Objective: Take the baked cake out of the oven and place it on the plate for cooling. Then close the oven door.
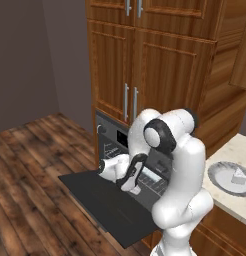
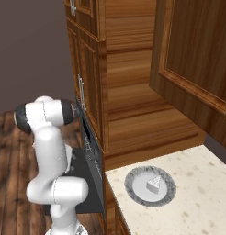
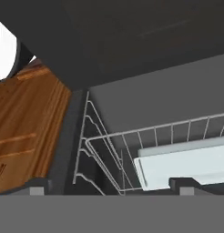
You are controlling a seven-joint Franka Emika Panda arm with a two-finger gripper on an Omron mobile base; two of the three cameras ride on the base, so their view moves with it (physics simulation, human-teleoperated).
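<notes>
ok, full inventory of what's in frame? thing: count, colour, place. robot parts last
cake: 1, white wedge, on the plate
plate: 1, white with grey speckled rim, on the counter
counter: 1, pale speckled, right of the oven
oven: 1, black, under the cabinets
oven door: 1, dark grey, hanging open
rack: 1, wire, inside oven
baking tray: 1, pale, on rack
cabinets: brown wood, above oven
gripper: 1, dark tips, open, at oven mouth

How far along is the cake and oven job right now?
Done: the cake sits on the plate on the counter. In hand: nothing; the pincer is open, facing the oven rack and tray. Left: the oven door lies open and needs closing.
</notes>
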